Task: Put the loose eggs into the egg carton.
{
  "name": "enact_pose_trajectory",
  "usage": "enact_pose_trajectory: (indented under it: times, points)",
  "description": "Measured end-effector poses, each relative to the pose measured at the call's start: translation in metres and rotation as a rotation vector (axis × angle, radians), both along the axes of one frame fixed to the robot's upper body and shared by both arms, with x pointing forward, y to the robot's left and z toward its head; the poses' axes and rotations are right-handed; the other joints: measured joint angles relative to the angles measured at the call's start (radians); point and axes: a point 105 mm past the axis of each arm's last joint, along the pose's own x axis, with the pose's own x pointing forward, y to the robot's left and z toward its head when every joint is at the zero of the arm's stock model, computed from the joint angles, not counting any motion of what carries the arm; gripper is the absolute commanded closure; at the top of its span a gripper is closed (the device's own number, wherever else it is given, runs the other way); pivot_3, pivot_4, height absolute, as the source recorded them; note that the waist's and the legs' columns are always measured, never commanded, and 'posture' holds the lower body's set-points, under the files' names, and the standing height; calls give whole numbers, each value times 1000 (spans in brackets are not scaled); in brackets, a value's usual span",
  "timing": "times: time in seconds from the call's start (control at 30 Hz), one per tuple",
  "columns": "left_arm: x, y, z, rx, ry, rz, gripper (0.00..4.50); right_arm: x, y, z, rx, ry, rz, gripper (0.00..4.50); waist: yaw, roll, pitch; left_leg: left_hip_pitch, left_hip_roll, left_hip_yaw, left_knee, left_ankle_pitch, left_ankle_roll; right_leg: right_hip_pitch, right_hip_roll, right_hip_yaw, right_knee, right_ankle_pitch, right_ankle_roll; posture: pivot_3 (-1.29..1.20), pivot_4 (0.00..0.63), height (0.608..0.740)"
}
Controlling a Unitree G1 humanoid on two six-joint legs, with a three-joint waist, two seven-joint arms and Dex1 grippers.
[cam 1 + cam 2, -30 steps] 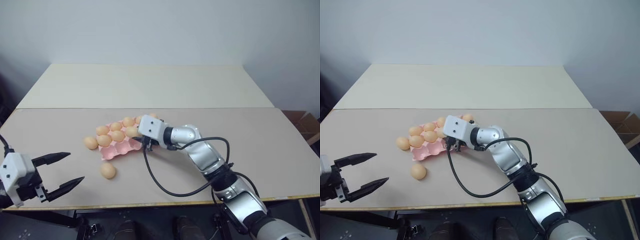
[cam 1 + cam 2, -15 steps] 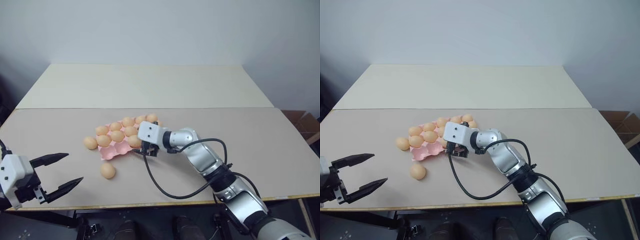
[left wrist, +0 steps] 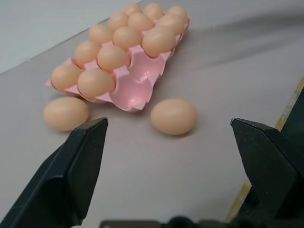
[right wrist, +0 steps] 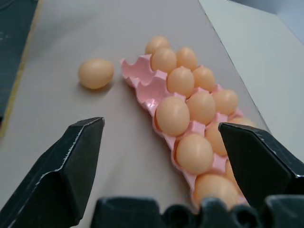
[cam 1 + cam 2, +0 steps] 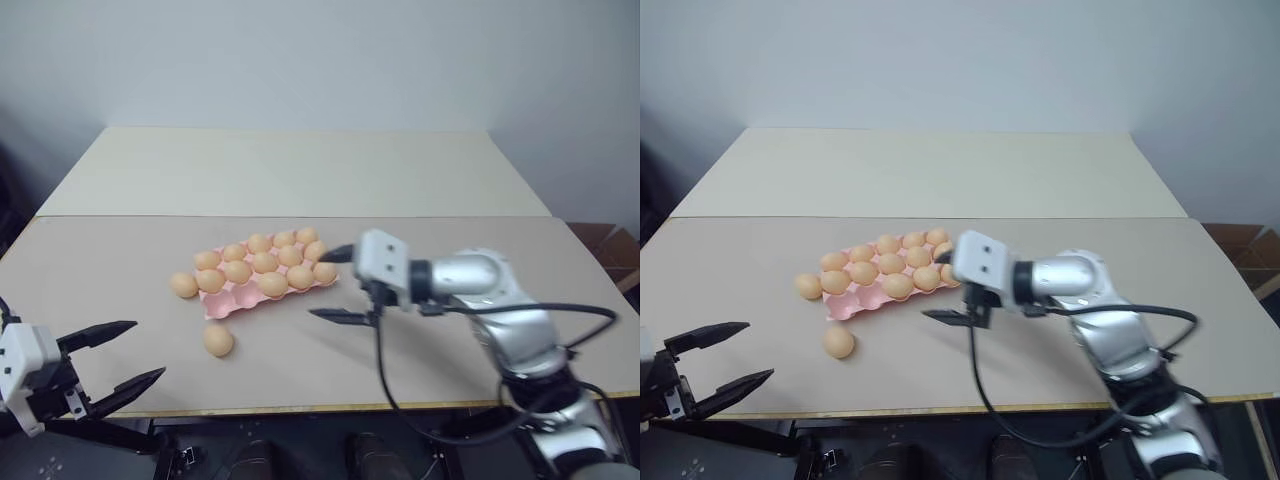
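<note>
Right gripper is off the carton now, fingers spread wide and empty, hanging over bare worktop just beside the carton's right end. A second ago it sat low over the front row with its fingers closed; since then it opens and pulls clear to the right, and an egg sits in a front-row cup where it was working. That reads as one more egg delivered.

Count what shows: the two rows nearer the far edge look full, and the front row holds eggs toward its right end. In the left wrist view two pink cups at the carton's left front corner stand empty.

Two loose eggs are left on the worktop. One egg lies touching or just beside the carton's left end. The other egg lies apart from the carton, nearer the front edge.

Left gripper hangs wide open and empty off the front left corner, where it was a second ago, pointing toward both loose eggs.

Two eggs, two free cups, so the job looks nearly done. The near egg seems the left gripper's easier pick.
</note>
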Motion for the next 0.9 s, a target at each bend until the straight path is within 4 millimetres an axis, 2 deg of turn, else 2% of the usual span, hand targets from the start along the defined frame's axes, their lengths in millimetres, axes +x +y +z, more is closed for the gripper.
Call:
enact_pose_trajectory:
  times: [0.1, 0.27, 0.37, 0.6, 0.77, 0.9]
  points:
    - [-1, 4, -5, -7, 15, 20, 0, -7, -27, -11, -91, 61, -34, 21, 4, 0, 0, 1, 0, 0, 0, 0, 0, 0, 0, 1, 0, 0, 0, 0, 150, 740]
    - [2, 10, -16, -21, 47, 45, 0, -22, -47, -6, -140, 86, -20, 21, 6, 0, 0, 1, 0, 0, 0, 0, 0, 0, 1, 1, 0, 0, 0, 0, 150, 740]
    - [5, 7, -22, -40, 56, 43, 0, -24, -50, -1, -146, 66, -27, 21, 11, 0, 0, 1, 0, -1, 0, 0, 0, 0, 0, 0, -1, 0, 0, 0, 150, 740]
    - [17, 0, -29, -64, 16, 49, 0, -24, -54, -4, -158, 60, -63, 21, 15, 0, 0, 0, -1, -1, 0, 0, 0, 1, 0, 0, -1, 0, 0, 0, 150, 740]
    - [30, -21, -52, -154, -10, 90, 0, -18, -52, -2, -136, 23, -98, 21, 15, -1, 0, 0, -2, -1, 0, 0, 0, 1, 0, 1, -1, 0, 1, 0, 150, 740]
    - [40, -37, -64, -144, -46, 120, 0, -14, -48, -1, -120, -3, -114, 21, 13, -1, 0, 0, -2, -1, 1, 1, 1, 2, 0, 1, -1, 0, 1, 0, 150, 740]
